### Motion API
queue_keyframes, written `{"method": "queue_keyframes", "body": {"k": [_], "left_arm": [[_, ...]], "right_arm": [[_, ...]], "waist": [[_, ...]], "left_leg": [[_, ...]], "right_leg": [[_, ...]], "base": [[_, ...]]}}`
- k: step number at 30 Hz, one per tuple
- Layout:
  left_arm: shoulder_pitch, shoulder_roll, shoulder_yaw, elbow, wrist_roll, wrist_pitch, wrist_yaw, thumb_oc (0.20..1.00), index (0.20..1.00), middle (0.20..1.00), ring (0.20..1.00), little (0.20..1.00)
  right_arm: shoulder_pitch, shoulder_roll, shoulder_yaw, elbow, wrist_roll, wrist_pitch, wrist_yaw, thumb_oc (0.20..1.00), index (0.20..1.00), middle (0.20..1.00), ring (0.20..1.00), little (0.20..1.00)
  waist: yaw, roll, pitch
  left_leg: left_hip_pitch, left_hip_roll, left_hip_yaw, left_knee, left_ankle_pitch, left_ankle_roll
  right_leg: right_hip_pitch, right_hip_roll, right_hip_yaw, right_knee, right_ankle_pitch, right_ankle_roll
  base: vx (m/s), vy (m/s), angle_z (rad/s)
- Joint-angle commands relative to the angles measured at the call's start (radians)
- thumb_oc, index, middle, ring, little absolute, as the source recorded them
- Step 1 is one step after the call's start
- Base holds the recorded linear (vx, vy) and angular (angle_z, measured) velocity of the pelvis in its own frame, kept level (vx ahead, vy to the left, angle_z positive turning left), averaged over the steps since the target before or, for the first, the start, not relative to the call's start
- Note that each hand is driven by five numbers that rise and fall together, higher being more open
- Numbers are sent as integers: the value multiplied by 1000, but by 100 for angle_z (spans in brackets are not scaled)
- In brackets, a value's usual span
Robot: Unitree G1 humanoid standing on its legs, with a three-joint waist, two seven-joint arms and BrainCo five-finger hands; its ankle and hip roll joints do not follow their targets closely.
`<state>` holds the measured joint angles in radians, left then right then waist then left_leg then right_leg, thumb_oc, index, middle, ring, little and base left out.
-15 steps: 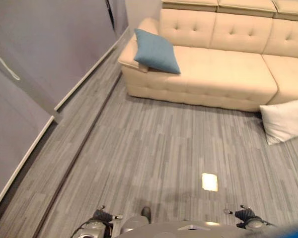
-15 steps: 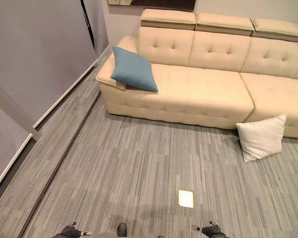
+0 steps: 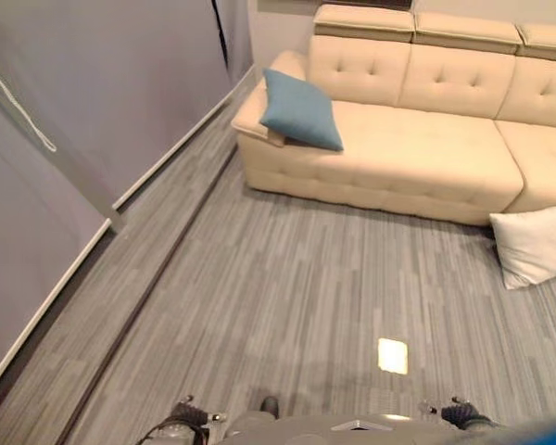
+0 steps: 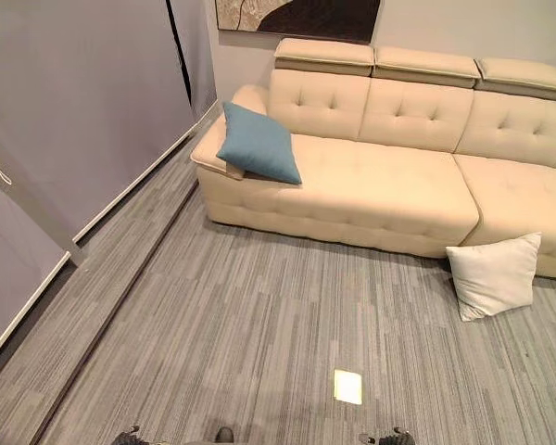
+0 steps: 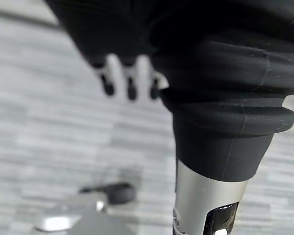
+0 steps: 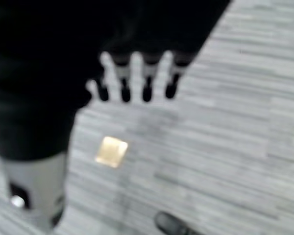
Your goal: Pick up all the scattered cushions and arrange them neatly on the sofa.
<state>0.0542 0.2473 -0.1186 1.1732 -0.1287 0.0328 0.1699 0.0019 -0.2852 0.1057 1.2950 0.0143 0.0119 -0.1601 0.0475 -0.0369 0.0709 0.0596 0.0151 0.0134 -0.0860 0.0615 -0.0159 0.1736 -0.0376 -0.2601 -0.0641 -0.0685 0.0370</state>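
A blue cushion (image 4: 259,144) leans against the left armrest of the cream sofa (image 4: 389,190). On the grey floor at the right, a white cushion (image 4: 494,275) stands propped against the sofa's front. My left hand (image 5: 130,81) hangs over bare floor with its fingers straight and holds nothing. In the right wrist view my right hand (image 6: 147,78) also hangs over the floor, fingers straight and empty. Both hands are far from the two cushions.
Grey wall panels (image 4: 83,102) with a white baseboard run along the left side up to the sofa's armrest. A small yellow patch (image 4: 347,386) lies on the striped carpet close in front of me. A dark picture (image 4: 296,17) hangs above the sofa.
The whole picture has shifted, so the camera has moved: the sofa sits lower in view and the wall picture now shows. The cushions lie where they were.
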Motion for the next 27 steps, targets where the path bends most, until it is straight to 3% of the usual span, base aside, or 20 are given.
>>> {"method": "queue_keyframes", "body": {"k": [1,7,11,12,14,16,20,24,27], "left_arm": [[-57,2,28,48,1,-11,-5,1000,1000,1000,1000,1000],[-63,9,25,43,0,-14,-10,1000,1000,1000,1000,1000],[-69,15,29,45,-4,-18,-13,1000,1000,1000,1000,1000],[-73,22,26,39,-7,-19,-14,1000,1000,1000,1000,1000],[-78,26,23,35,-7,-19,-12,1000,1000,1000,1000,1000],[-87,31,23,32,-13,-21,-17,1000,1000,1000,1000,1000],[-92,32,18,27,-16,-20,-15,1000,1000,1000,1000,1000],[-106,33,14,23,-22,-21,-17,1000,1000,1000,1000,1000],[-109,25,8,22,-17,-22,-22,1000,1000,1000,1000,1000]], "right_arm": [[-43,6,23,9,-30,1,-9,1000,1000,1000,1000,1000],[-67,9,38,-2,-43,1,-5,1000,1000,1000,1000,1000],[-85,9,48,-12,-51,0,0,1000,1000,1000,1000,1000],[-90,7,51,-18,-47,-1,2,1000,1000,1000,1000,1000],[-96,7,55,-23,-45,-2,1,1000,1000,1000,1000,1000],[-98,12,65,-33,-40,-8,3,1000,1000,1000,1000,1000],[-102,11,79,-39,-39,-8,5,1000,1000,1000,1000,1000],[-110,4,94,-58,-28,-13,4,1000,1000,1000,1000,1000],[-104,1,93,-60,-26,-16,6,1000,1000,1000,1000,1000]], "waist": [[24,-28,19],[53,-38,41],[64,-32,69],[58,-29,87],[53,-25,97],[43,-16,105],[27,-17,109],[-7,-34,116],[-13,-34,108]], "left_leg": [[36,-55,-55,-1,-54,27],[3,-70,-43,52,-75,51],[-17,-88,-51,77,-83,75],[-20,-94,-65,87,-82,85],[-22,-95,-76,94,-83,93],[-5,-96,-110,92,-89,98],[35,-100,-134,70,-95,95],[104,-124,-198,59,-115,80],[114,-124,-212,96,-125,66]], "right_leg": [[-56,-22,98,14,104,45],[-87,-47,111,73,105,62],[-159,-74,126,223,125,79],[-206,-87,130,321,173,79],[-226,-88,135,378,182,74],[-283,-54,162,430,169,56],[-327,2,170,358,142,43],[-375,78,177,204,188,45],[-335,78,196,179,174,32]], "base": [[15,58,-1],[-14,87,-5],[-24,152,-15],[9,137,3],[18,104,11],[137,87,50],[149,20,43],[271,-19,59],[263,-50,84]]}}
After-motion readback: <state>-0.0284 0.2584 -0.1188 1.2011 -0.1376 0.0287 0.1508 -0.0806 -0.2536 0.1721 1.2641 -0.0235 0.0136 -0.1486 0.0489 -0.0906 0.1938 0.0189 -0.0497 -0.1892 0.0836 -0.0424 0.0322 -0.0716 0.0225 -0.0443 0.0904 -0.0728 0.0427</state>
